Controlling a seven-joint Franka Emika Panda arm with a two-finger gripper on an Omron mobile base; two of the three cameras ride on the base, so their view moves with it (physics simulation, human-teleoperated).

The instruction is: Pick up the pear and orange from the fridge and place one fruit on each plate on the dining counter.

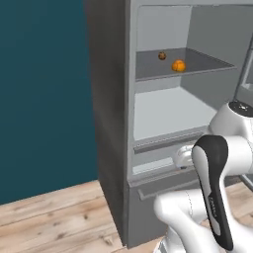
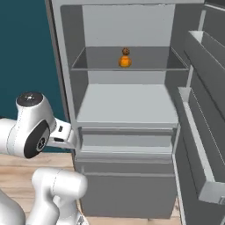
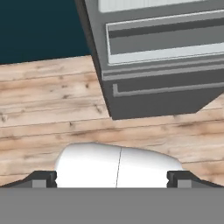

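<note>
Fridge (image 2: 127, 132): tall grey appliance, door swung open; fills the centre of the right base view and the upper right of the left base view. Its lower front, with a drawer front (image 3: 162, 41), sits in the upper right of the hand view.
Upper shelf (image 2: 127, 65): flat grey shelf in the upper centre of the right base view; it carries 2 round items.
Orange (image 2: 125, 62): bright orange sphere at the front middle of the upper shelf; upper centre of the right base view, upper right of the left base view.
Dark brown ball (image 2: 125, 51): small speckled ball just behind the orange, near but apart in the left base view.
Pear: cannot be made out.
Door racks (image 2: 200, 132): pale grey bins on the open door, right edge of the right base view.
Gripper (image 3: 111, 180): 2 dark tips at the bottom corners of the hand view, spread wide apart, holding nothing, aimed at the wooden floor (image 3: 52, 105).
Arm (image 1: 212, 188): lower right of the left base view, folded low before the fridge.
</note>
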